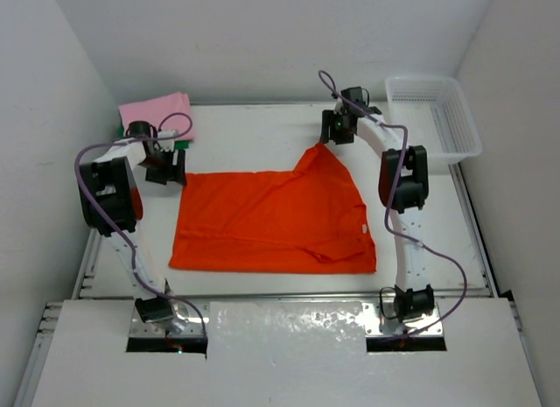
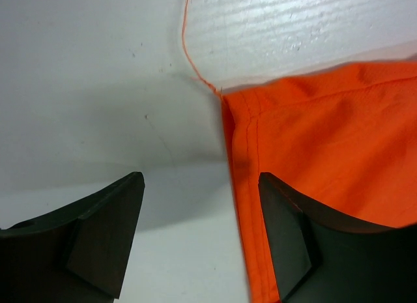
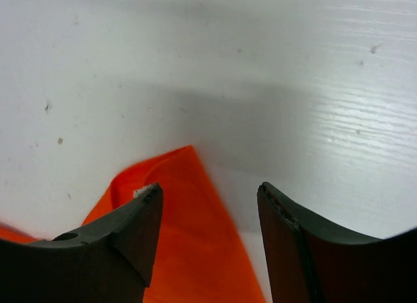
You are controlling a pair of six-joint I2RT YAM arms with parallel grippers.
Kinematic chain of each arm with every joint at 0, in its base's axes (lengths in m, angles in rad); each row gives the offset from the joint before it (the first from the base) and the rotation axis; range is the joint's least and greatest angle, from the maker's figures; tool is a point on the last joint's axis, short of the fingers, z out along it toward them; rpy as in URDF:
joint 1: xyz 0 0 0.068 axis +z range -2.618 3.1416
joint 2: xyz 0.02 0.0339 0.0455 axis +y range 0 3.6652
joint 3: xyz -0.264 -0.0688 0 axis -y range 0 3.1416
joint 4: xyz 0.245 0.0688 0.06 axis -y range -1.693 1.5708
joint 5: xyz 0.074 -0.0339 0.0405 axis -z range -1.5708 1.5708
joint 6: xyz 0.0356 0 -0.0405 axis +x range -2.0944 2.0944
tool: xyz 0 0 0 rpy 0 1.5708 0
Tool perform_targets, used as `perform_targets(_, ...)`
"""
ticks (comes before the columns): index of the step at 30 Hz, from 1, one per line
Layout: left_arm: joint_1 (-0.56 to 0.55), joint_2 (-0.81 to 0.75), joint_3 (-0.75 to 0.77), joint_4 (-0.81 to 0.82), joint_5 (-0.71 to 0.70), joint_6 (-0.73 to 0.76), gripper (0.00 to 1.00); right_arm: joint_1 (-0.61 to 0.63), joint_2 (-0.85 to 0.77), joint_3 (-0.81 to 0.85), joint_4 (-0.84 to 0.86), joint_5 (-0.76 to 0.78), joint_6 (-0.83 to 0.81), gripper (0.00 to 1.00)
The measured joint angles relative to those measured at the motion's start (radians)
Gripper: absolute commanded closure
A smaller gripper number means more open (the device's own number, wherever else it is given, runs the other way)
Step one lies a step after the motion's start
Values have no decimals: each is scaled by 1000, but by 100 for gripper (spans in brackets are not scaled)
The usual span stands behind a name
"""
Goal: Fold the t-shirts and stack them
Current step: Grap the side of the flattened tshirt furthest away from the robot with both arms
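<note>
Both grippers [image 1: 166, 175] [image 1: 333, 137] at far corners, orange tee [image 1: 276, 219].

So the right gripper [image 3: 208, 189] has its two dark fingers [image 3: 124, 241] spread apart, with nothing pinched between them. A pointy corner of the orange t-shirt [image 3: 189, 251] pokes up into the gap, lying flat on the white table [image 3: 260, 68]. The left finger sits over the cloth, while the right one is over bare table just beside the shirt's edge. There's a soft grey shadow on the table past the tip, plus a few tiny dark specks.
</note>
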Motion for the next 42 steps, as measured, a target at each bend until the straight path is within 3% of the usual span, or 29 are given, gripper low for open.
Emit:
perform_targets(10,-30,21,-8,116,21,-27,31,34,58,14,87,8,-8,42)
perform_targets(16,-44,38,11,143,37,-35,31,59,58,-5,130,13,-18,64)
perform_targets(17,-46,38,11,145,42,-34,32,61,58,-9,134,12,-17,72)
perform_targets(20,-61,37,0,166,56,-23,45,61,57,-25,159,11,-6,88)
perform_targets(21,-68,35,-8,181,64,-19,57,60,55,-32,168,9,-3,91)
perform_targets(23,-76,34,-19,193,79,-19,72,58,47,-53,187,7,2,98)
perform_targets(24,-79,34,-19,194,85,-20,95,58,42,-65,198,6,5,100)
perform_targets(25,-81,37,-21,193,90,-25,100,56,32,-80,209,4,6,100)
perform_targets(28,-84,40,-26,193,109,-16,100,55,-21,-173,234,-17,20,100)
perform_targets(33,-85,-13,-100,206,119,20,100,50,-209,-454,260,-40,37,100)
perform_targets(38,-85,-248,-293,188,89,133,100,48,-562,-842,300,-52,70,100)
perform_targets(42,-85,-443,-379,167,71,233,100,47,-937,-1139,337,-36,106,100)
